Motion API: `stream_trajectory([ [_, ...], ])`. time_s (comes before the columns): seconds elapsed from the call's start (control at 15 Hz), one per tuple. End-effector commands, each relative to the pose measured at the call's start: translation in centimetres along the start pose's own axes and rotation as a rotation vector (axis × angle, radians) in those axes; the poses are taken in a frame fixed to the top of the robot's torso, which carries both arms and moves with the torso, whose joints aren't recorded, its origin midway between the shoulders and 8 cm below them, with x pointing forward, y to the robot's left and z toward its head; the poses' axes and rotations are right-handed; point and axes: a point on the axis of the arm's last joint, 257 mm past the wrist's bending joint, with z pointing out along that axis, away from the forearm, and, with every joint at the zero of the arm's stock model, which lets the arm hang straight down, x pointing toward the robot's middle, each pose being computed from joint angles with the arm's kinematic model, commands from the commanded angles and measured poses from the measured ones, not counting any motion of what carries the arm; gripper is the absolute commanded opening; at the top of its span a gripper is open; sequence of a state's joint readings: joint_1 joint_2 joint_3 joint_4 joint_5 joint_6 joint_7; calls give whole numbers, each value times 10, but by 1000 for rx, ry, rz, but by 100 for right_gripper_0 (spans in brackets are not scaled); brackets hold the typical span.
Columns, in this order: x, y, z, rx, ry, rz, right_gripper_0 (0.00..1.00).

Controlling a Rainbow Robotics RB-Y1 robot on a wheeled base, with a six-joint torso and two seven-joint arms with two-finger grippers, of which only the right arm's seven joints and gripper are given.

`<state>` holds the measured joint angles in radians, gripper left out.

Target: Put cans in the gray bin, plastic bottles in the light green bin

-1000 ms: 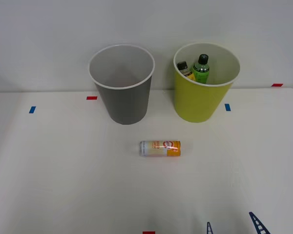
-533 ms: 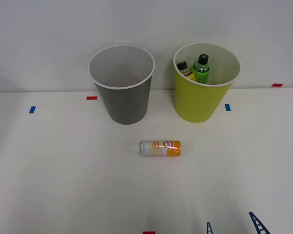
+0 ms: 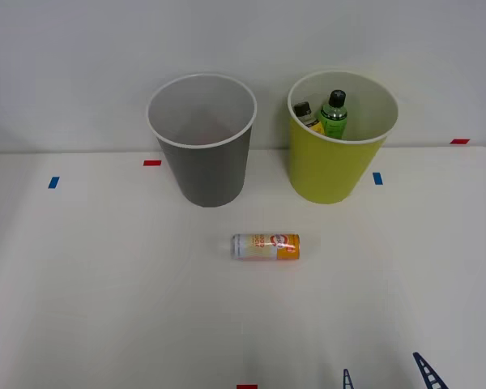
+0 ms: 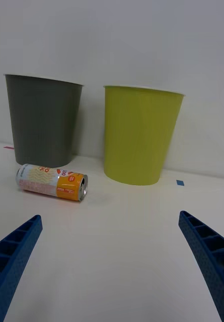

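An orange and white can [image 3: 266, 246] [image 4: 51, 182] lies on its side on the white table, in front of the two bins. The gray bin [image 3: 202, 139] [image 4: 42, 119] stands at the back, left of centre, with nothing visible inside. To its right, the light green bin [image 3: 340, 136] [image 4: 140, 134] holds two plastic bottles: a green black-capped one [image 3: 334, 115] and a darker one with a yellow label [image 3: 307, 114]. My right gripper [image 3: 386, 375] [image 4: 112, 261] is open near the table's front edge, well short of the can, with nothing between its blue fingers.
Small red tape marks [image 3: 152, 163] and blue tape marks [image 3: 377, 178] dot the white table [image 3: 105, 284]. A plain pale wall rises behind the bins. Open tabletop lies between my gripper and the can.
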<state>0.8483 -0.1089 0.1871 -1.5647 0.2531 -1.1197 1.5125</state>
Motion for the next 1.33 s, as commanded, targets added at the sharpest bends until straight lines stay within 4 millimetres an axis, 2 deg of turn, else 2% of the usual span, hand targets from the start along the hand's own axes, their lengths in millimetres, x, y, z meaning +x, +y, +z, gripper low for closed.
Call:
stream_trajectory([
  [0.07,0,0,0,0,0,0,94],
  [0.27,9,2,2,2,11,17,94],
  [0.47,-4,-3,10,73,-34,87,94],
  [0.6,-17,-7,21,70,-70,72,94],
  [0.8,-25,-18,43,48,-37,24,94],
  [1.07,-32,-28,82,64,69,11,94],
  [1.33,-29,-37,106,98,189,61,94],
])
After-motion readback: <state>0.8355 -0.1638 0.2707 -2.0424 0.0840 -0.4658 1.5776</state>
